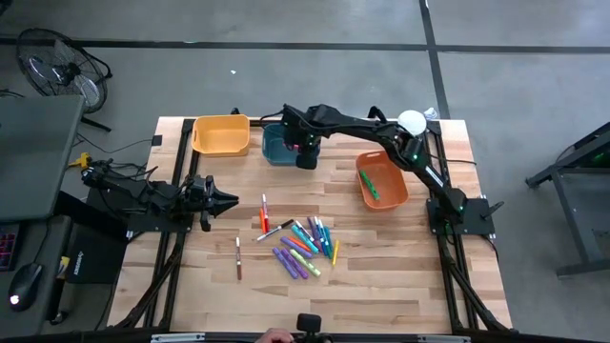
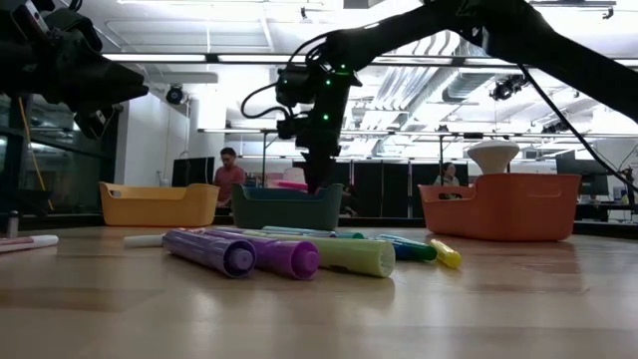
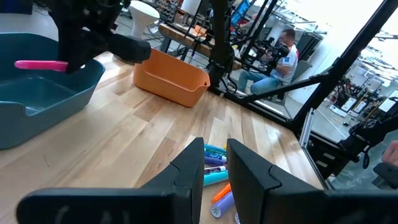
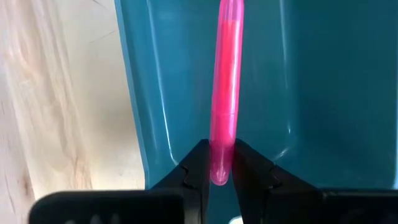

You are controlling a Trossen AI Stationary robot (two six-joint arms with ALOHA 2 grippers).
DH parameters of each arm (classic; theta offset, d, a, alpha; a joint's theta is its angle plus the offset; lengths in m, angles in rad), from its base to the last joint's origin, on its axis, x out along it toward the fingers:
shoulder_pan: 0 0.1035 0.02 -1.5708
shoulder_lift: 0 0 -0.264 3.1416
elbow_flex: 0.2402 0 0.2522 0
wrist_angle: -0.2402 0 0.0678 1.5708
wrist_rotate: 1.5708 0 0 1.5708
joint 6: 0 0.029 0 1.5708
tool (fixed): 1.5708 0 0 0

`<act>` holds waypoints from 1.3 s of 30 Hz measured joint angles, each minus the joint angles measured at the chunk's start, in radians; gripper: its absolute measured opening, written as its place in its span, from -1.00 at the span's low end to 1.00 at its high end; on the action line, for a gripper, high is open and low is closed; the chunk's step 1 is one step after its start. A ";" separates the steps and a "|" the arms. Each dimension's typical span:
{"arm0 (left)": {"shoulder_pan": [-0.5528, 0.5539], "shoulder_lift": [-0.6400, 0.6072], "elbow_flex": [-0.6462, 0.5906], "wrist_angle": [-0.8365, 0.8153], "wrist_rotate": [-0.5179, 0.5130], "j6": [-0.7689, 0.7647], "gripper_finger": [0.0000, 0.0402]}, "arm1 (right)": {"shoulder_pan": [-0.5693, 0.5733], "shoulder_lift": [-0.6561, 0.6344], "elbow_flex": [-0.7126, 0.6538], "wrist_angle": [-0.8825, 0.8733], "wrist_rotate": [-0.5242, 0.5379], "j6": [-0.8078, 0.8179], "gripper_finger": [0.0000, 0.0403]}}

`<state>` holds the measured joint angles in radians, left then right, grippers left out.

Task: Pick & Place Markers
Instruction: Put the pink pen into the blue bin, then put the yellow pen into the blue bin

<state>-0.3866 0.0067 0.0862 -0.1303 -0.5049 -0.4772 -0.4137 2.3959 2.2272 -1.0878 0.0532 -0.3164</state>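
- From the high view we see the right gripper [image 1: 305, 158] reaching across the desk [image 1: 381, 286] to the teal bin [image 1: 277, 146], which sits between a yellow bin [image 1: 221, 135] and an orange bin [image 1: 382, 179]. The loose markers [image 1: 303, 246] lie scattered mid-desk; a green one rests in the orange bin. The left gripper [image 1: 225, 200] waits at the desk's left side.
- In the low view we find purple and green markers [image 2: 289, 254] lying close to the lens, the three bins lined up behind them, and the right arm coming down over the teal bin [image 2: 287, 207].
- In the left wrist view we see its fingers [image 3: 249, 171] nearly closed on nothing, above the desk near the markers.
- In the right wrist view we see the fingers [image 4: 252, 168] clamping one end of a pink marker [image 4: 226, 81], over the teal bin's interior.
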 joint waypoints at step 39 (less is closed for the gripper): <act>0.000 0.000 0.000 0.000 0.000 0.000 -0.67 | 0.012 -0.037 -0.002 -0.051 0.036 0.063 -0.45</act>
<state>-0.3866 0.0067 0.0860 -0.1303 -0.5050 -0.4774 -0.4017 2.3584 2.2253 -1.1390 0.0893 -0.2539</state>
